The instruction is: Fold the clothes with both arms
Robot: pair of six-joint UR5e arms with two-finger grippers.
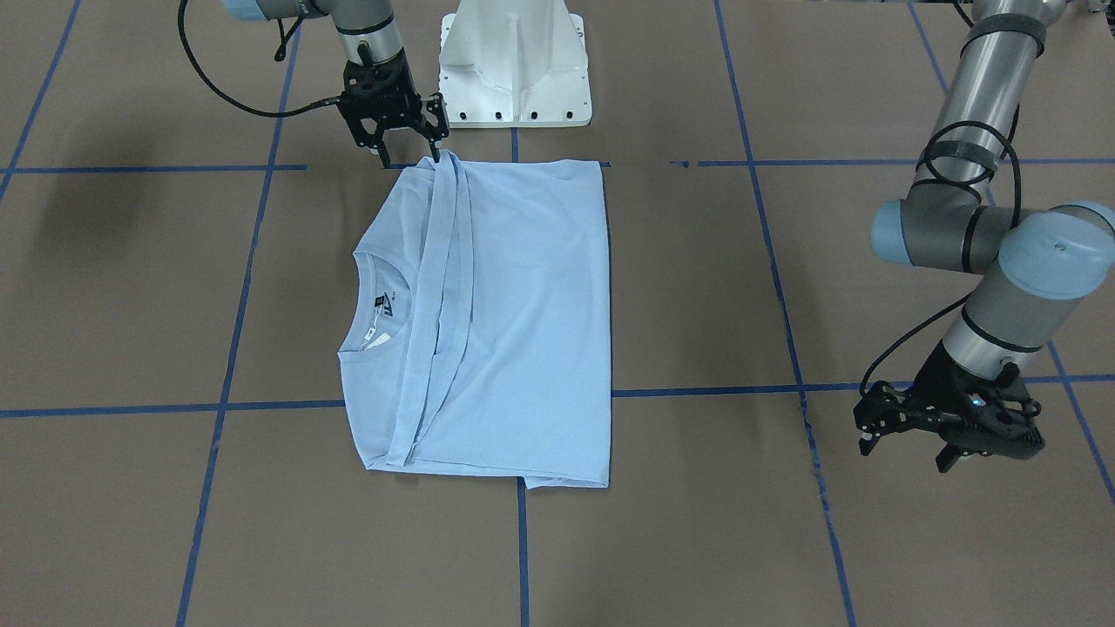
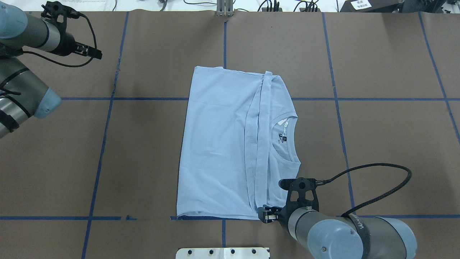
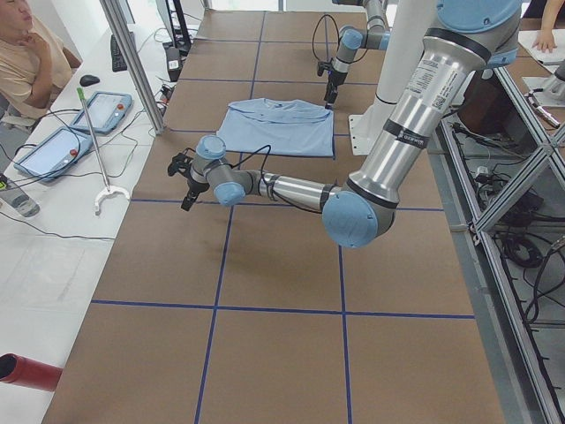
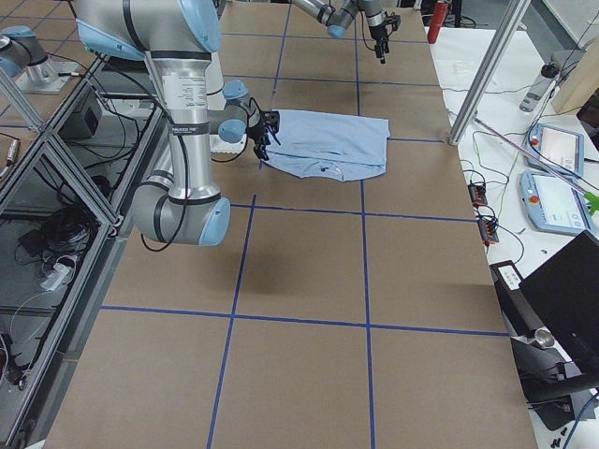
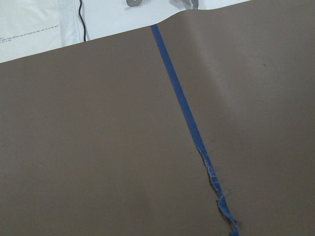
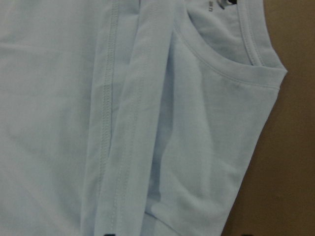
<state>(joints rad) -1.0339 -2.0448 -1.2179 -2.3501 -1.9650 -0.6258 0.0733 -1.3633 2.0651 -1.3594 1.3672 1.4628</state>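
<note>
Shirt (image 1: 523,305) lies flat mid-bench (image 1: 697,279), folded to a rectangle, with the hem band across it just short of the collar. Right fingers (image 1: 434,126) are spread at the band's corner on the base side; one tip touches cloth, nothing is pinched. Left fingers (image 1: 874,418) are spread too, well off over bare bench. My read: thin knit, light and limp, so the layers will slide and peel. I'd pinch every layer at two corners of one edge, one arm each, and lift low and together.

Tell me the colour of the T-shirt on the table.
Light blue, plain across the folded surface; the T-shirt shows best in the exterior front-facing view.
</note>
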